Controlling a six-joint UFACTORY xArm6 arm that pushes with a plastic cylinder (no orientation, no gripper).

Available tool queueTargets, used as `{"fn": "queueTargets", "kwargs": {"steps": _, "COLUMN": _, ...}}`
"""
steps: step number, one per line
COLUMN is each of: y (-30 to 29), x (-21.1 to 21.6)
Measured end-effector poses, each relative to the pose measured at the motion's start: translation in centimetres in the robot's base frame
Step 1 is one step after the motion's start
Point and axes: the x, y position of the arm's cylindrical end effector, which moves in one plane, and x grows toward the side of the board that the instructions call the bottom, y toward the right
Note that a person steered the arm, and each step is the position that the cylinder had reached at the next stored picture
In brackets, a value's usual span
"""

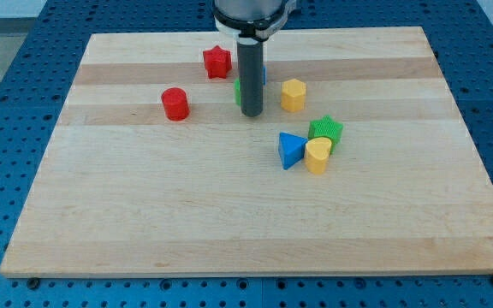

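Rod tip beside a green block on a wooden board

Pale wooden board [229, 214] of glued planks, lying on a blue perforated table [7, 94] that frames it on all sides. No brand, label or writing readable anywhere. No jaws on this arm, only a straight dark rod coming down from the view's top; my tip [252, 114] down at the board, in the upper middle.

Just to the view's left of the rod, a green block [239, 91], mostly hidden, shape not clear; touching or only close, cannot tell. Behind the rod, a sliver of a blue block [264, 75], shape also hidden. Near the tip on the view's right, a yellow hexagonal block [293, 95], apart from it.

Further to the view's left, a red star-shaped block [216, 62] toward the top and a red cylinder block [175, 103] lower down, well apart from the tip.

Below and to the view's right of the tip, a tight cluster: green star-shaped block [326, 131], blue triangular block [291, 150] and yellow rounded block [317, 156], the yellow one touching both neighbours.
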Motion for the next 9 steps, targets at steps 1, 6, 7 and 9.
{"fn": "queueTargets", "kwargs": {"steps": 1, "y": 1.2, "x": -0.3}}
{"fn": "queueTargets", "kwargs": {"steps": 6, "y": -2.8, "x": -3.1}}
{"fn": "queueTargets", "kwargs": {"steps": 7, "y": -3.6, "x": -4.1}}
{"fn": "queueTargets", "kwargs": {"steps": 9, "y": -6.6, "x": -5.4}}
